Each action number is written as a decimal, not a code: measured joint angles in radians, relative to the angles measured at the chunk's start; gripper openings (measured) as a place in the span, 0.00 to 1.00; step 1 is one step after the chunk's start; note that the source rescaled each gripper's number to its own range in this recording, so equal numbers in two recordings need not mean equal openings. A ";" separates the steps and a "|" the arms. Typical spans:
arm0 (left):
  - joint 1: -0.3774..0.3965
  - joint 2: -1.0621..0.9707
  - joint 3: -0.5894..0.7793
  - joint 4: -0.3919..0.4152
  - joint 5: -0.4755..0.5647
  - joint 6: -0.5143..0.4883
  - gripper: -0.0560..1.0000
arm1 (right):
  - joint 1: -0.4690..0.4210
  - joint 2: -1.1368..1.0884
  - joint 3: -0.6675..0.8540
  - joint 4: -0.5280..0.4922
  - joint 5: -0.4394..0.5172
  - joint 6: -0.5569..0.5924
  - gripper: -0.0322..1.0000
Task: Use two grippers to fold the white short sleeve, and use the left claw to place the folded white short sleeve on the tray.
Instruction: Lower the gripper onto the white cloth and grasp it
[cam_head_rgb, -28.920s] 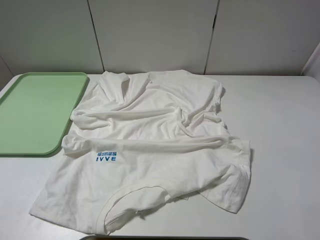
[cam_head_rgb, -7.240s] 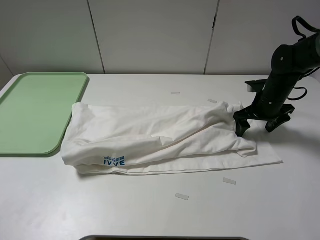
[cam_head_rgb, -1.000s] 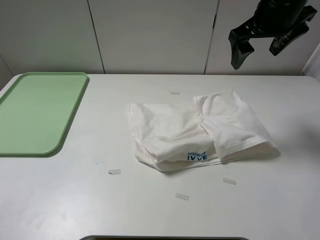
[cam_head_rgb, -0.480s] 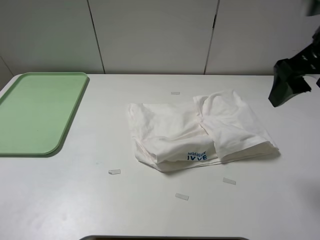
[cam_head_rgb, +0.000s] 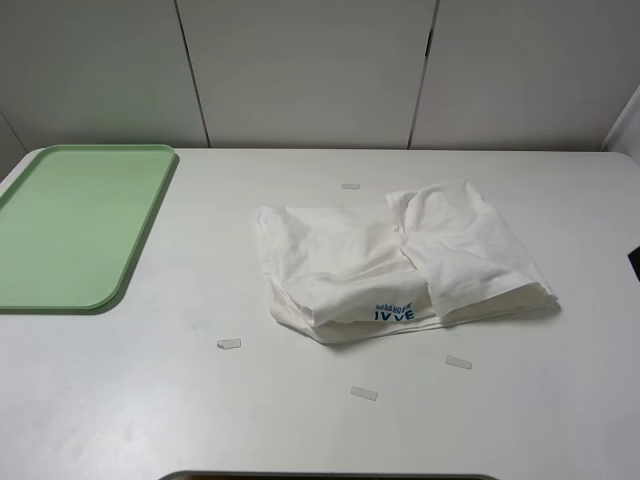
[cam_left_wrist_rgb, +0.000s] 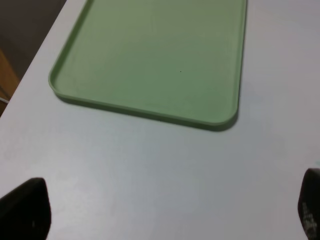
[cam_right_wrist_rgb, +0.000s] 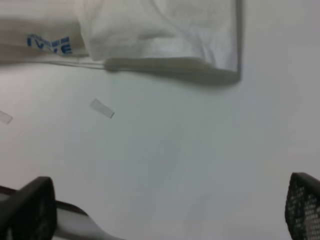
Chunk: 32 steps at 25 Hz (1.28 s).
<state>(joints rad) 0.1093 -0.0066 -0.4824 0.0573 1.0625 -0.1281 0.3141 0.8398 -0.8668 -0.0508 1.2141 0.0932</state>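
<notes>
Folded white short sleeve (cam_head_rgb: 400, 265), tray (cam_head_rgb: 70, 225) — well apart

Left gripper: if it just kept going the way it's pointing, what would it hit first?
Probably the bare table, just short of the tray. The open fingers of the left gripper frame nothing else, though depth is unclear.

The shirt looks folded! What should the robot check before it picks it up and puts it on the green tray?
1. The white short sleeve is folded into a bundle on the table: ok.
2. The tray has nothing on it: ok.
3. The left gripper is open and holding nothing: ok.
4. The right gripper is open and off the shirt: ok.
5. The left gripper is over the shirt: not ok. Its camera shows only tray and table.
6. The paper scraps lie apart from the shirt: ok.
</notes>
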 joint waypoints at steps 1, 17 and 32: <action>0.000 0.000 0.000 0.000 0.000 0.000 0.99 | 0.000 -0.039 0.013 0.000 0.002 0.000 1.00; 0.000 0.000 0.000 0.000 0.000 0.000 0.99 | 0.000 -0.599 0.213 0.003 -0.045 0.002 1.00; 0.000 0.000 0.000 0.000 0.000 0.000 0.98 | -0.266 -0.845 0.367 0.001 -0.181 -0.024 1.00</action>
<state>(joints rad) 0.1093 -0.0066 -0.4824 0.0573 1.0625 -0.1281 0.0477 -0.0054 -0.4994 -0.0496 1.0336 0.0696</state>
